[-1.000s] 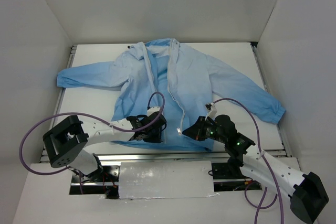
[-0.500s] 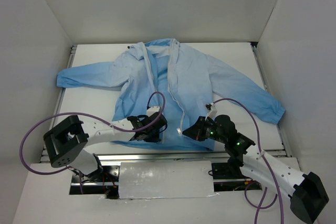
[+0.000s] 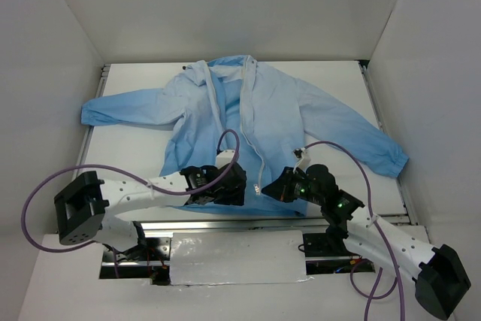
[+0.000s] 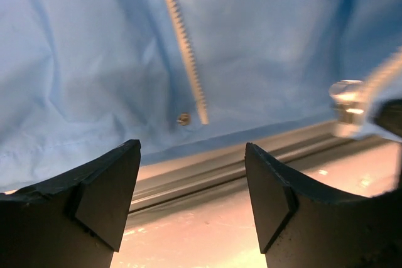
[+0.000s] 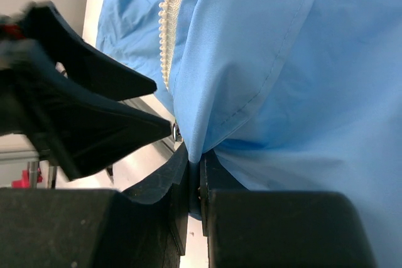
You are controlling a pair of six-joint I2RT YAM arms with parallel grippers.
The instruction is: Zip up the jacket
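Light-blue thin fabric jacket (image 3: 279, 110) lies flat and unzipped. Right gripper (image 5: 195, 166) is clenched on its hem fold, beside the white zipper strip (image 5: 167, 32). Left gripper (image 4: 191, 149) is released, the strip's end just ahead.

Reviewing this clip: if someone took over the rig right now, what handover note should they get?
Left gripper: open, empty, hovering just above the lower end of the zipper teeth on one front edge.
Right gripper: shut on the jacket, pinching a fold of the other front edge near its bottom.
Jacket: spread on the table, front open, nothing zipped.
Done: one side gripped.
Left: grip the other side, join the two zipper halves at the bottom, zip to the top.
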